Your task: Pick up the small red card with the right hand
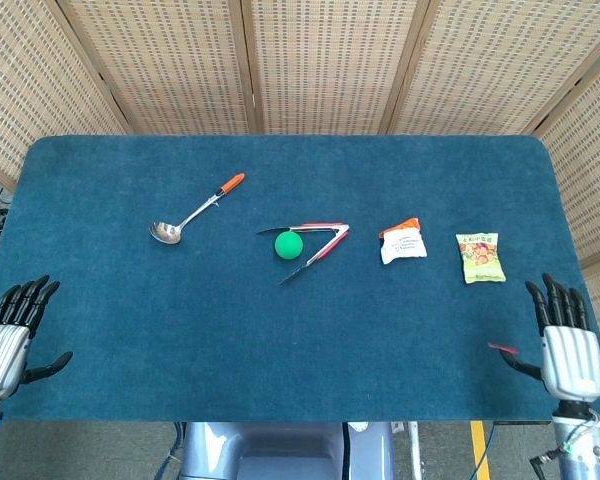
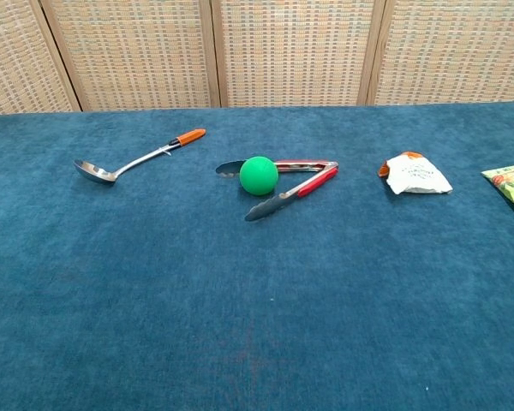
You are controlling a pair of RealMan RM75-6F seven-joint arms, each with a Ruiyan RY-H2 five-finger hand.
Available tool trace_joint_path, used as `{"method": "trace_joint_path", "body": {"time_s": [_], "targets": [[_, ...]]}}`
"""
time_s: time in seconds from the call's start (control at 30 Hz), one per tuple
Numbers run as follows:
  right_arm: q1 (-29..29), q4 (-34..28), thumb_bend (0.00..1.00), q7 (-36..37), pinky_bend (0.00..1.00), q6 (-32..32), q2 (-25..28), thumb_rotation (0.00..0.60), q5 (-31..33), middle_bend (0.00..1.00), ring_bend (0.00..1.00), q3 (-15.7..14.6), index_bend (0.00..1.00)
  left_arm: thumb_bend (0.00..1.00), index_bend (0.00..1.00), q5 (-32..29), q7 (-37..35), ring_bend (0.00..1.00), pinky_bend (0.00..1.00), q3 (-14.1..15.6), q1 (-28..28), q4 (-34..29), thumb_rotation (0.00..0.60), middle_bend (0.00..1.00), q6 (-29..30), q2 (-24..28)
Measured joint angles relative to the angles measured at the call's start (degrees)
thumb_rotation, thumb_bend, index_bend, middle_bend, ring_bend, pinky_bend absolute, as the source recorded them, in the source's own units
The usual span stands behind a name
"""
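The small red card [image 1: 501, 347] shows only in the head view, as a thin red sliver edge-on at the tip of the thumb of the right hand [image 1: 570, 348], near the table's front right corner. It sits at 9 o'clock from the palm. The hand's back faces the camera with the long fingers straight, spread and pointing to 12 o'clock, and the thumb reaching out to the side. The card looks held at the thumb, though the contact is too small to see clearly. The chest view shows neither hand.

At 11 o'clock from the right hand, well apart, lies a green and yellow snack bag [image 1: 480, 257]. Further toward 10 o'clock is a white packet [image 1: 403, 242] with an orange corner. Beyond it lie red-handled tongs [image 1: 315, 245] with a green ball [image 1: 289, 245] between the arms, and then a ladle [image 1: 190, 211] with an orange handle. The left hand [image 1: 5, 340] hangs at the front left edge of the blue table [image 1: 280, 340], fingers apart and holding nothing.

By my reading the pick is at its final step, with the card off the cloth and carried to the right side. The next move calls for keeping the thumb steady, since such a thin edge hold could slip.
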Motion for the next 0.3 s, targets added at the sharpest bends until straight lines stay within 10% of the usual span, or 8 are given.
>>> {"method": "trace_joint_path", "body": {"time_s": [0.3], "targets": [[-2.1, 2.2, 0.09, 1.3, 0.00, 1.6, 0.1, 0.600, -3.9, 0.00, 0.00, -1.6, 0.05, 0.20, 0.00, -0.8, 3.0, 0.00, 0.00, -0.3, 0.4, -0.1, 0.600, 0.00, 0.5, -0.9]]}}
